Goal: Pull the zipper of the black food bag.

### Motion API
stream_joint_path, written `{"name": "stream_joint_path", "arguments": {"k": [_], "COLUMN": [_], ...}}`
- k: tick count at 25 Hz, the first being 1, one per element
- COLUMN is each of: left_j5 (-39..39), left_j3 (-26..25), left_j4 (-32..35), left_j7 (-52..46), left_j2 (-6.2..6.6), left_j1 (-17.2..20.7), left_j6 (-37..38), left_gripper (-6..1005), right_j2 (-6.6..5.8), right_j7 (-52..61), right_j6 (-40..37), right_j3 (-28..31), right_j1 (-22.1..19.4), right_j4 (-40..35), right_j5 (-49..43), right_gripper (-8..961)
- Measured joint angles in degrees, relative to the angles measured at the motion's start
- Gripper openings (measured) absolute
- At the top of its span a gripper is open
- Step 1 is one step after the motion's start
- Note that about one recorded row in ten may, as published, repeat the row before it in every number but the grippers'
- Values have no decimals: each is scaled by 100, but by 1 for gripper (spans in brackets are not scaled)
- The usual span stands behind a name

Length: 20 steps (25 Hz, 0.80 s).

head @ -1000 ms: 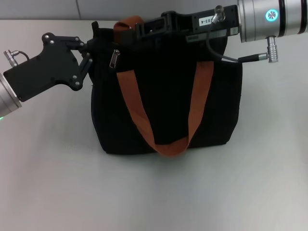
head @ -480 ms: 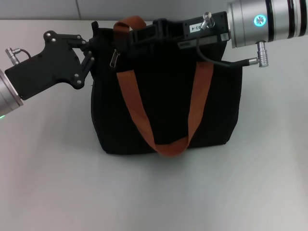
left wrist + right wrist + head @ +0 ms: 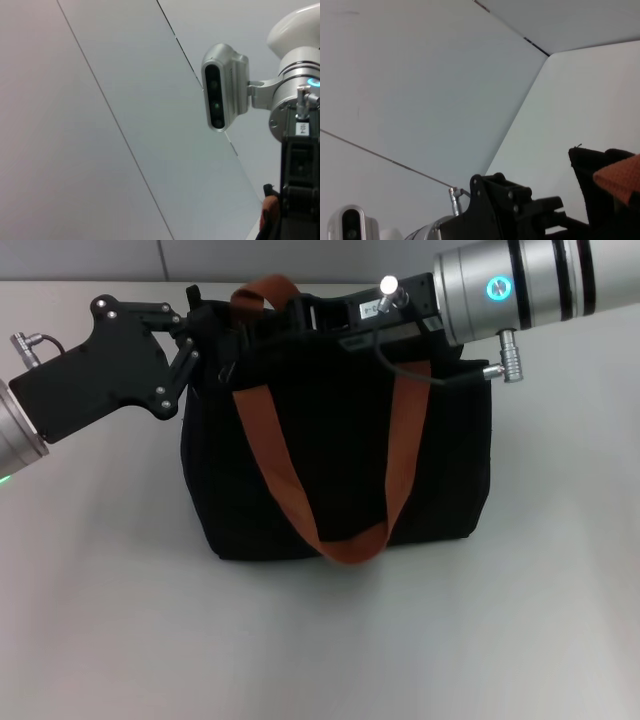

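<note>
The boxy black fabric food bag [image 3: 340, 455] is sitting upright on the matte white table [image 3: 120, 620], rust-orange webbing handles [image 3: 275, 465] draping down its front. The left gripper [image 3: 205, 330] is pinching the bag's upper left corner. The right gripper [image 3: 265, 330] is lying along the bag's top edge, grip impossible to judge; the zipper pull is hidden.

Even bright light, soft shadows, sharp pics.

We see plain pale grey table [image 3: 320, 640], matte surface. Only one thing stands directly on it: black food bag [image 3: 340, 470], around centre, slightly toward 12 o'clock. Bag stands upright, base flat on table. Rust-orange strap handle [image 3: 330, 530] hangs down bag front, its loop reaching low near base at 6 o'clock side. Soft shadow of bag falls on table at 6 o'clock. Table edge meets grey wall [image 3: 90, 258] at 12 o'clock.
</note>
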Motion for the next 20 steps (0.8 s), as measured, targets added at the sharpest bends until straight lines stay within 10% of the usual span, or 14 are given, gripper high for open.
{"name": "stream_joint_path", "arguments": {"k": [20], "left_j5": [-12], "left_j3": [-36], "left_j4": [21], "left_j7": [38], "left_j2": [17], "left_j1": [78], "left_j6": [-24], "left_gripper": [26], "right_j2": [-12], "right_j7": [142], "right_j6": [-195], "right_j3": [4], "right_j1": [-74], "right_j4": [-281], "right_j5": [0], "right_gripper": [444]}}
